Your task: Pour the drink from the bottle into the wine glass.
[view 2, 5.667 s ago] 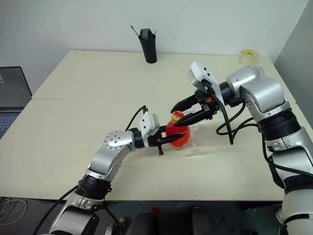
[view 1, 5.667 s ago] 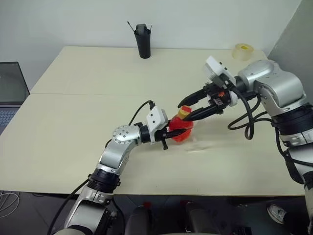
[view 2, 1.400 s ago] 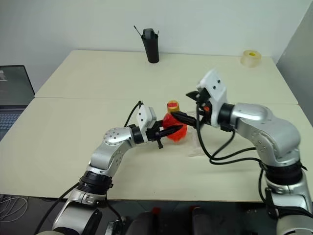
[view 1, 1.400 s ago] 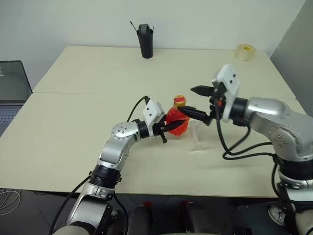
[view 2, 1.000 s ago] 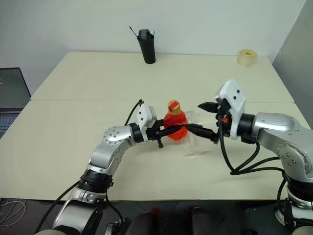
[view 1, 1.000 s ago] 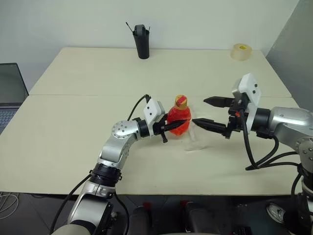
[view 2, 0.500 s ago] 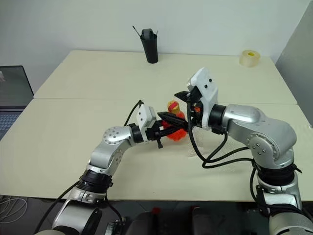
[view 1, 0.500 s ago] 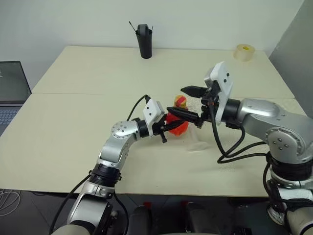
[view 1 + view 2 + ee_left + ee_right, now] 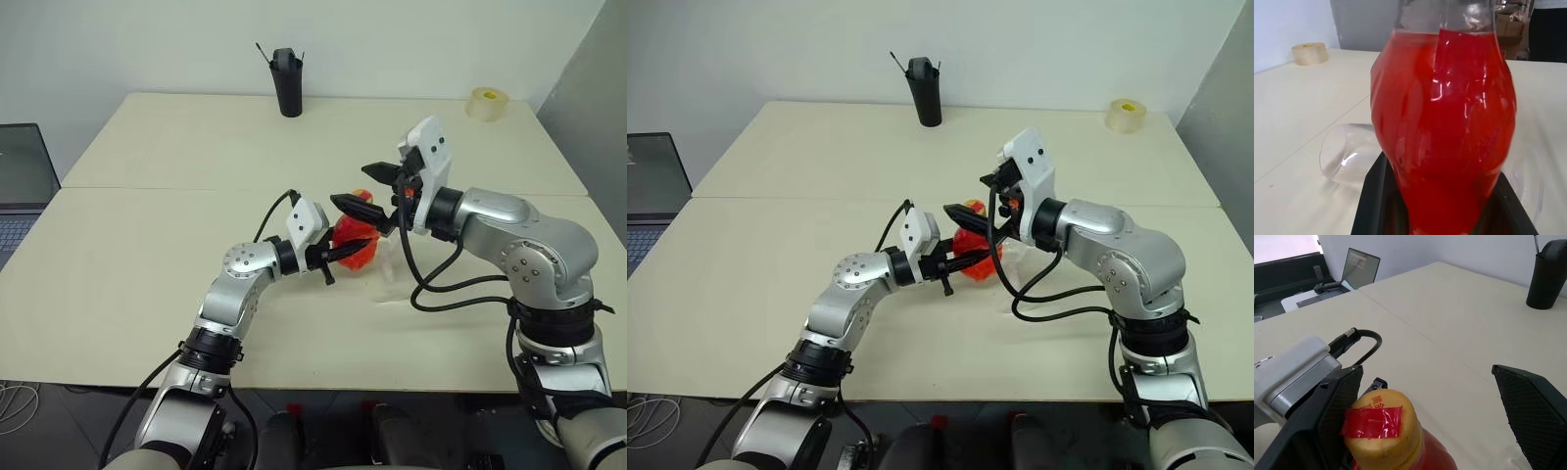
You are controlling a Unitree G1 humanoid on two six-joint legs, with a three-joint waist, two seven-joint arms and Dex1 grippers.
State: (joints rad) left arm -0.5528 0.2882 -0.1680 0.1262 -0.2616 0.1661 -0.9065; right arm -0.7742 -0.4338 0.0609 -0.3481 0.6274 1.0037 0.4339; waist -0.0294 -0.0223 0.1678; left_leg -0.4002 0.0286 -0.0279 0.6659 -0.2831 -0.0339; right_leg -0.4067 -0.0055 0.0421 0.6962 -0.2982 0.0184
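Note:
The bottle (image 9: 972, 245) is squat clear plastic and nearly full of the red drink (image 9: 1444, 127). My left gripper (image 9: 351, 250) is shut on its bulging body and holds it roughly upright, low over the table. My right gripper (image 9: 349, 184) is open, and its two black fingers (image 9: 1327, 416) stand on either side of the yellow-and-red cap (image 9: 1380, 423) without touching it. The clear wine glass (image 9: 392, 279) is on the table just to the right of the bottle. Its bowl (image 9: 1344, 156) shows beside the bottle. It lies on its side.
A tall black cup (image 9: 285, 83) with sticks stands at the table's far edge. A roll of tape (image 9: 487, 101) lies at the far right corner. A laptop (image 9: 20, 186) sits off the table's left side. A seam (image 9: 147, 188) runs across the tabletop.
My right arm has swung in from the right toward the bottle, and its open fingers now straddle the cap. The left gripper and the bottle have stayed put.

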